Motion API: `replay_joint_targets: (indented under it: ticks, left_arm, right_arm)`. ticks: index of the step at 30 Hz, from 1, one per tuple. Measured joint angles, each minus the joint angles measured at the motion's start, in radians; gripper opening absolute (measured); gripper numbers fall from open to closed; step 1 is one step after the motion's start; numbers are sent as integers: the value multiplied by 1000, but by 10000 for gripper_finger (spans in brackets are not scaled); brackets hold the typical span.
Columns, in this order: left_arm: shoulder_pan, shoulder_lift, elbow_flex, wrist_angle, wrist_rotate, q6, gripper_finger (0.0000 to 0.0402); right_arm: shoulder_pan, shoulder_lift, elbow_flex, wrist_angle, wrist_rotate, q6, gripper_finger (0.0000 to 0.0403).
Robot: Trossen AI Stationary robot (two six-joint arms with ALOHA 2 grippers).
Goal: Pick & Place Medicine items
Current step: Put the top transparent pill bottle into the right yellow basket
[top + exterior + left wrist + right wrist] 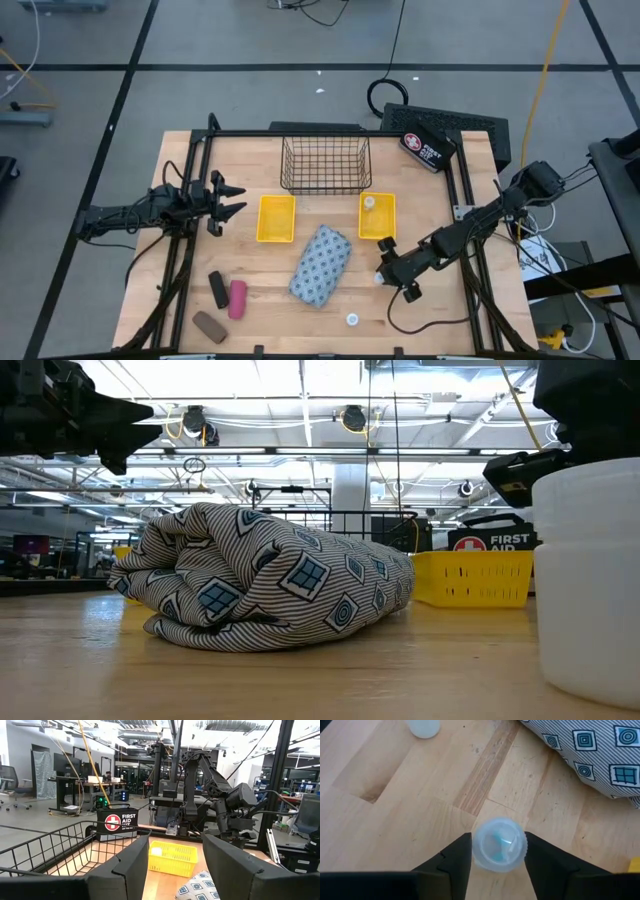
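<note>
Left gripper (pixel 237 199) hangs near the bench's left edge with its fingers apart, holding nothing. Near the front-left corner sit three small oblong pieces – black (pixel 218 289), pink (pixel 238 298) and brown (pixel 209 326). The blue-grey patterned soft pouch (pixel 320 264) lies mid-bench, just in front of two yellow rectangular trays (pixel 277 218); the right one holds a tiny white round bottle (pixel 370 203). Another white bottle (pixel 352 320) stands by the front edge. Right gripper (pixel 384 277) is down beside the pouch – its fingers (pixel 451 862) bracket a third bottle (pixel 499 844), but can't tell if they're actually gripping it.
</note>
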Motion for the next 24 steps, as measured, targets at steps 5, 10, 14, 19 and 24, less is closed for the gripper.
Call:
replay_joint_targets:
  ticks: [5, 10, 14, 19, 24]
  left_arm:
    - [0, 0, 0, 0, 0, 0, 198]
    - [0, 0, 0, 0, 0, 0, 198]
    - [0, 0, 0, 0, 0, 0, 198]
    - [0, 0, 0, 0, 0, 0, 198]
    - [0, 0, 0, 0, 0, 0, 198]
  right_arm:
    - [0, 0, 0, 0, 0, 0, 146]
    - [0, 0, 0, 0, 0, 0, 148]
    - [0, -7, 0, -1, 0, 0, 148]
    - [-1, -37, 0, 0, 0, -26, 143]
    - [-3, -79, 0, -1, 1, -26, 149]
